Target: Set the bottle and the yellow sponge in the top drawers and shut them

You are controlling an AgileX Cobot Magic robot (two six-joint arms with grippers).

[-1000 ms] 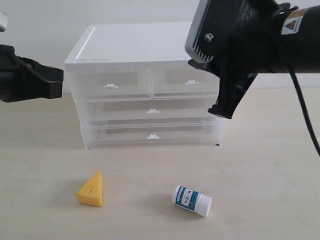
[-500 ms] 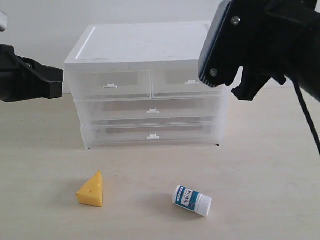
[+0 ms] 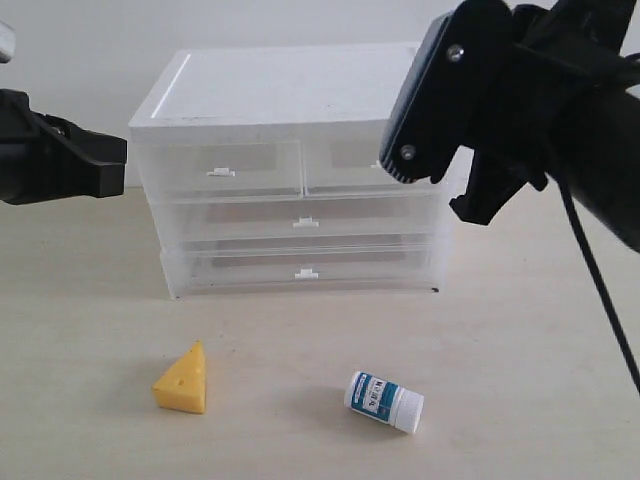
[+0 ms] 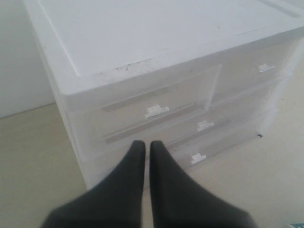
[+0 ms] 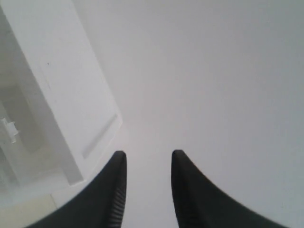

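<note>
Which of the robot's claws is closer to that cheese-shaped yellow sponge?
Left. The left gripper hangs above and left of the yellow sponge; the right gripper is up by the drawer unit's right side.

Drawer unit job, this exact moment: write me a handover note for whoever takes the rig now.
Left gripper: shut, empty, hanging beside the drawer unit near its top.
Right gripper: open, empty, raised by the unit's upper right corner.
Yellow sponge: on the table in front of the unit, on the left.
Bottle: lying on its side on the table, on the right.
Left top drawer and right top drawer: both shut.
Done: nothing.
Left: open both top drawers, put the bottle and sponge in, close them.
</note>
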